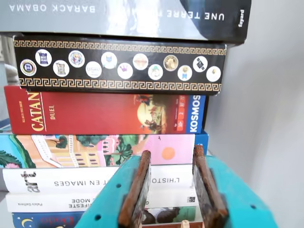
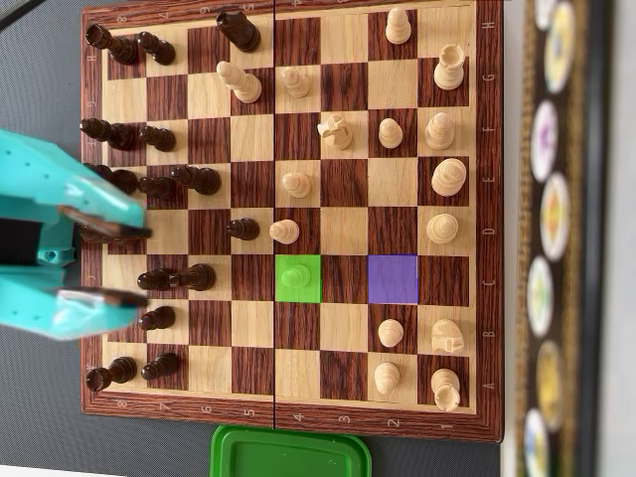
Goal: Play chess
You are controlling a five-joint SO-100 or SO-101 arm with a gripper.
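Looking from the wrist, the teal hand (image 1: 173,190) enters from the bottom edge with its two rust-brown fingers (image 1: 135,190) spread apart and nothing between them. Past them stands a pile of books and game boxes: a red Catan box (image 1: 104,113), a black box with round badges (image 1: 118,65) on top of it, and a grey book (image 1: 123,16) uppermost. A pale wall (image 1: 266,104) fills the right side.

From overhead, the chessboard (image 2: 288,214) lies on a grey worktop (image 2: 40,89). Dark pieces (image 2: 159,134) crowd the left columns and light pieces (image 2: 442,179) the right, with a few of each nearer the middle. One square is marked green (image 2: 298,278) and another purple (image 2: 395,279), two squares apart in the same row; a light pawn stands on the green one and the purple is bare. The hand (image 2: 119,263) hangs over the board's left edge, fingers spread, above the dark pieces. A green lid (image 2: 288,452) lies just below the board. The badge box (image 2: 561,238) runs along the right.
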